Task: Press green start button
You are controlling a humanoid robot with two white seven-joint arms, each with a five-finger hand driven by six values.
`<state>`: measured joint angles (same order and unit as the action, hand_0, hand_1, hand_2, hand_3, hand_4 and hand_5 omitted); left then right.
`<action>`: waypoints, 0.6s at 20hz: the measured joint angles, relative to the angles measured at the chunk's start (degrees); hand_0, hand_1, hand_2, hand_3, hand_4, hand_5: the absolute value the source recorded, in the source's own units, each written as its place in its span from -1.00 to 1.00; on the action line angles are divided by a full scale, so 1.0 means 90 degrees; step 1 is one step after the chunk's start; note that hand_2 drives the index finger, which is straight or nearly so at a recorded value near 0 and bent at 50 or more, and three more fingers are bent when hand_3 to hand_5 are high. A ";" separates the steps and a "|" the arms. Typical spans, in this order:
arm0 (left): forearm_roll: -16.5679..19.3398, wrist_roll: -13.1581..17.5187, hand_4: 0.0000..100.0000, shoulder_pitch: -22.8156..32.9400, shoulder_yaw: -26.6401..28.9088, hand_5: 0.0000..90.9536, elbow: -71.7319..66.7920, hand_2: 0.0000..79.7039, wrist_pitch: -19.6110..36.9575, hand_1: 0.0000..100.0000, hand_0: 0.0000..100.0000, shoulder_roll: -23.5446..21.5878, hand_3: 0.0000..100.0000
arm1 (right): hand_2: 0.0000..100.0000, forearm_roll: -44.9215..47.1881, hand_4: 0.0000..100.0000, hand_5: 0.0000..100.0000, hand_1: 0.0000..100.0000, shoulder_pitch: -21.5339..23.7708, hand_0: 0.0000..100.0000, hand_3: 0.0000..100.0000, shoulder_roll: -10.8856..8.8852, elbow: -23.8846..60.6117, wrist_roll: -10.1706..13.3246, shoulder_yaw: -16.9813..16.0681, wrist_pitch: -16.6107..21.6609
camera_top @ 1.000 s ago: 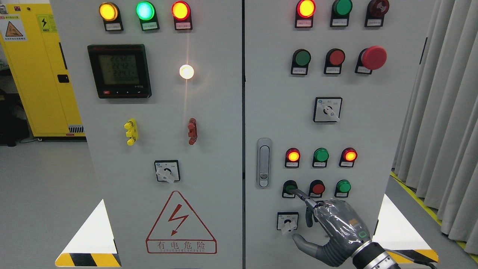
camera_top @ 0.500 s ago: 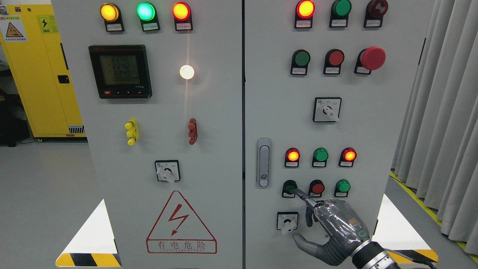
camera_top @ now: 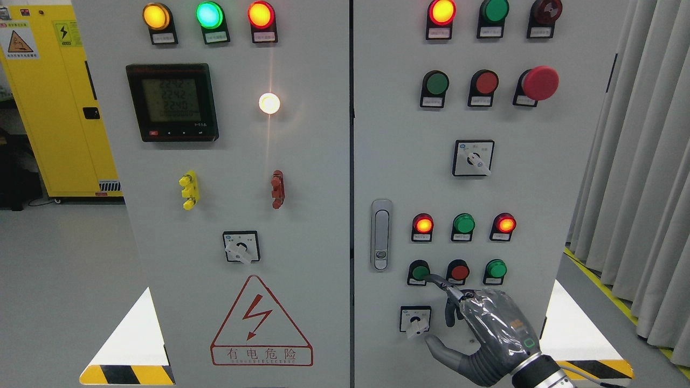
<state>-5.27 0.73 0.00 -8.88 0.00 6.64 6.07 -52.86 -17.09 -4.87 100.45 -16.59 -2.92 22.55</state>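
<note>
While the right robot hand (camera_top: pixel 480 334) comes in from the five o'clock corner, its index finger (camera_top: pixel 439 281) is stretched out alone, tip touching or just shy of the green start button (camera_top: pixel 419 272), low on the right-hand cabinet door (camera_top: pixel 539 178). The remaining fingers are curled back and the thumb juts out toward nine o'clock, so the hand grips nothing at all; it is a pointing pose. That button sits at the nine o'clock end of a row of three, with a red button (camera_top: pixel 459 271) just beside it at three o'clock and another green button (camera_top: pixel 495 268) beyond. A rotary switch (camera_top: pixel 415 319) lies below at six o'clock, near the thumb.

By the look of it, the button is a stiff, spring-loaded cap, hard plastic and fairly slick, fixed solid in the panel. No grasp needed; my call is a straight push square on the centre of the green face, since an off-centre fingertip could slide toward the red neighbour. No left arm shows anywhere.
</note>
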 measured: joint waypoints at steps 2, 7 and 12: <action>0.0000 0.0000 -1.00 0.0000 0.0000 -1.00 0.0000 -1.00 0.0000 0.11 -0.76 0.0000 -1.00 | -1.00 0.0177 0.52 0.49 0.27 0.0082 -0.12 0.45 0.0006 0.0052 0.0031 -0.0008 0.0001; 0.0000 0.0000 -1.00 0.0000 0.0000 -1.00 0.0000 -1.00 0.0000 0.11 -0.76 0.0000 -1.00 | -1.00 0.0725 0.52 0.44 0.24 0.0312 0.01 0.47 0.0027 0.0181 0.0078 -0.0043 -0.0010; 0.0000 0.0000 -1.00 0.0000 0.0000 -1.00 0.0000 -1.00 0.0000 0.11 -0.76 0.0000 -1.00 | -1.00 0.2197 0.07 -0.08 0.16 0.0856 0.04 0.05 0.0020 0.0388 0.0019 0.0045 -0.0172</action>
<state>-5.27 0.73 0.00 -8.88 0.00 6.64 6.06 -33.09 -9.39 -4.69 103.95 -16.42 -2.52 21.00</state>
